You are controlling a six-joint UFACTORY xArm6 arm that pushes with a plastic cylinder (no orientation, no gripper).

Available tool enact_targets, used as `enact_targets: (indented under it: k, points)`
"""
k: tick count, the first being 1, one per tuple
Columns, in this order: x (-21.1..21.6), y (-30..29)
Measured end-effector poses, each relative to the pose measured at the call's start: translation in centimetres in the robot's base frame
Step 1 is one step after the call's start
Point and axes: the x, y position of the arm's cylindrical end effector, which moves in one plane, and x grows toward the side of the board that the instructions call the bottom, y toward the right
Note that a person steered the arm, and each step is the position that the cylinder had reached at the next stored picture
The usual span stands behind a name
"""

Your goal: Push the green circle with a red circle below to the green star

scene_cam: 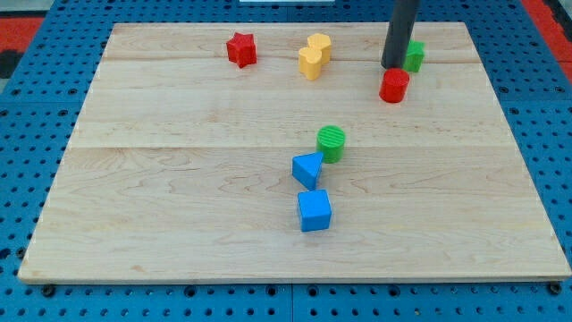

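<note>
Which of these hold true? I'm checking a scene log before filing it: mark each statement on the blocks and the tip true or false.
1. My tip is at the view's top right, just left of a green block. True.
2. The red cylinder lies near the view's bottom edge. False: it sits just below my tip.
3. The green cylinder touches the blue block at its lower left. True.
4. The yellow block is right of my tip. False: it is left of it.
</note>
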Motion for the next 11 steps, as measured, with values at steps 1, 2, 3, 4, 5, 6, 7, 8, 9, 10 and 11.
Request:
enact_targets:
  k: [1, 2, 3, 4, 5, 6, 7, 8, 9, 10, 11]
  points:
    - [1.4, 0.7]
    - [0.1, 2.7]
    - [-1.4, 3.2]
    - [-0.3, 4.1]
    - [7.0, 9.4]
    - [16.8, 8.7]
    - [19.8, 0.0]
    - [18.4, -5.7]
    - [16.5, -8.2]
    - [18.2, -10.2]
    - [19.1, -13.9]
